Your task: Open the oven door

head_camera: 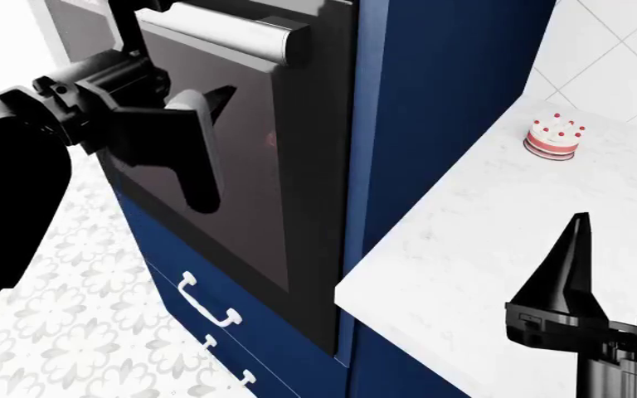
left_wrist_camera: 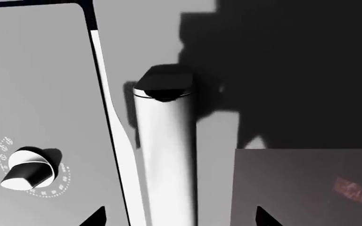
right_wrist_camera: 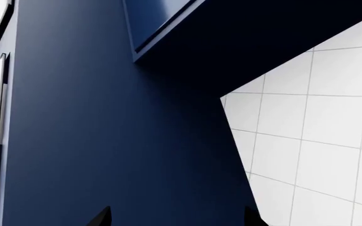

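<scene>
The oven door (head_camera: 258, 157) is a black-framed panel with dark glass, standing shut in the navy cabinet. Its silver bar handle (head_camera: 235, 33) runs along its top edge. My left gripper (head_camera: 213, 124) is open in front of the glass, just below the handle, and holds nothing. In the left wrist view the handle (left_wrist_camera: 165, 155) runs up between the two fingertips of the left gripper (left_wrist_camera: 181, 219), with the door's glass (left_wrist_camera: 307, 188) beside it. My right gripper (head_camera: 617, 265) is open and empty over the counter; in its wrist view the right gripper (right_wrist_camera: 177, 219) faces the navy cabinet side.
A white control knob (left_wrist_camera: 27, 169) sits on the grey panel beside the handle. Navy drawers with white handles (head_camera: 208, 303) lie below the oven. A small cake (head_camera: 553, 137) stands on the white counter (head_camera: 451, 249). A tiled wall (right_wrist_camera: 319, 141) is behind it, and a patterned floor (head_camera: 75, 332) below.
</scene>
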Tool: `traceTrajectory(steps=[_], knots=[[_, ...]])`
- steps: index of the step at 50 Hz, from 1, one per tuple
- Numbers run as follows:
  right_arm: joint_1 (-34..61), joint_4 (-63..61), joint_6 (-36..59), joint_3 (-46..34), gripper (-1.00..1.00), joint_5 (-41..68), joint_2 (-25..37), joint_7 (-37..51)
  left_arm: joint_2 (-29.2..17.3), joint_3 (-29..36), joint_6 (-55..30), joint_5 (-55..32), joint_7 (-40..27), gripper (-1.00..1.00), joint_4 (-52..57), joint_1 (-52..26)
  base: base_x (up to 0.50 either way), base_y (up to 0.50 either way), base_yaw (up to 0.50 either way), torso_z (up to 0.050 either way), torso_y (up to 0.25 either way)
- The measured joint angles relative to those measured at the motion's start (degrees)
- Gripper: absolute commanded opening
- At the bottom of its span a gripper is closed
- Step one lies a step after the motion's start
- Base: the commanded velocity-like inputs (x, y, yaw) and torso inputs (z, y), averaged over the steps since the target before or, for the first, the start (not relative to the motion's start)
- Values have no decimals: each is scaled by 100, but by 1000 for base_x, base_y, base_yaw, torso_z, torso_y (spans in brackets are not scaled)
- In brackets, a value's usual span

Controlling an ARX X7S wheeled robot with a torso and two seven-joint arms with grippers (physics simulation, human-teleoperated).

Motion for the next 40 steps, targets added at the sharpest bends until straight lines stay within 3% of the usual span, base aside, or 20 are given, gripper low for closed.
traceTrajectory(steps=[40], knots=[[12,-2,-3,-13,100,50,61,55,411,264,288,2,-51,100,-843,-401,0,0,0,0,0]])
